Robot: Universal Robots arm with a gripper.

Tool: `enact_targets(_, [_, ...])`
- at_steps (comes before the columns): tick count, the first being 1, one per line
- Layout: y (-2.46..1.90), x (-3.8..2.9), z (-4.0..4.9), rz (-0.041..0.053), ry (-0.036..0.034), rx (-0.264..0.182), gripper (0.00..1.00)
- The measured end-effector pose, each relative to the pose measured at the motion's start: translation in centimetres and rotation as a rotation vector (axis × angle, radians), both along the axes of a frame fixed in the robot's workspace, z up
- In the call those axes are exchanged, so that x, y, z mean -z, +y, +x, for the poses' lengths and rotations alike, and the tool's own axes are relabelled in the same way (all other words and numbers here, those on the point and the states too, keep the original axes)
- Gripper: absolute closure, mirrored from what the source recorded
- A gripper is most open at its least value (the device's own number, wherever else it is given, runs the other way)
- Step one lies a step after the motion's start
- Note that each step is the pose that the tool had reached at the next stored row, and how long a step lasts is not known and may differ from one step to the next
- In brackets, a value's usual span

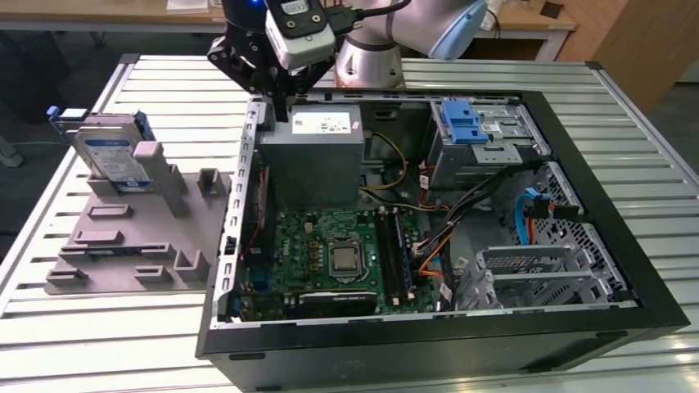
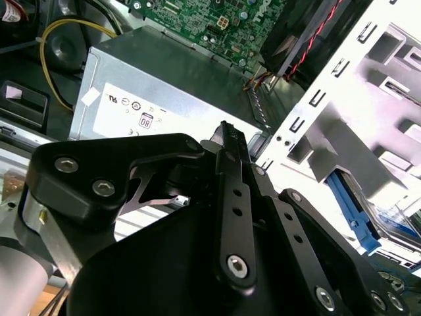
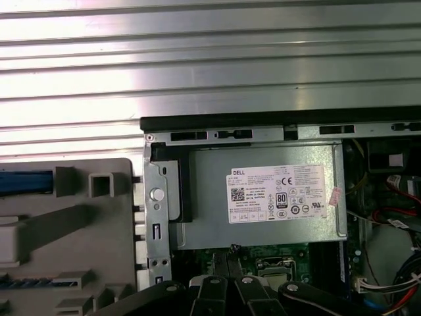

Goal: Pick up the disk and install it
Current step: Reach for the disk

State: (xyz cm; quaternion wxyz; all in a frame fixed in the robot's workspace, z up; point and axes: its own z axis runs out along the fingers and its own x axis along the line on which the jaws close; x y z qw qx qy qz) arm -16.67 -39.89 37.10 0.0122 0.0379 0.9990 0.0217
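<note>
The disk (image 1: 110, 155) stands upright in a grey fixture (image 1: 131, 237) on the exterior view's left, outside the computer case. It is silver-grey with a blue-and-white label and blue rails. In the first wrist view its blue edge (image 3: 26, 182) shows in the fixture. My gripper (image 1: 281, 108) hangs over the case's back corner on that side, above the grey power supply box (image 1: 311, 151), well apart from the disk. Its black fingers are shut with nothing between them in both wrist views: gripper (image 3: 230, 255) and gripper (image 2: 230, 135).
The open black computer case (image 1: 611, 246) lies on a slatted metal table (image 1: 110, 327). Inside it are a green motherboard (image 1: 333, 254), loose cables, a metal drive cage (image 1: 480, 143) with a blue plastic latch (image 1: 464, 127), and an empty perforated bay (image 1: 541, 274).
</note>
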Motion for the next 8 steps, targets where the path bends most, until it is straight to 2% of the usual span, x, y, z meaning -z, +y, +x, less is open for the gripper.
enact_targets(8, [0.00,0.11,-0.30,0.0000,0.0000,0.000,0.89])
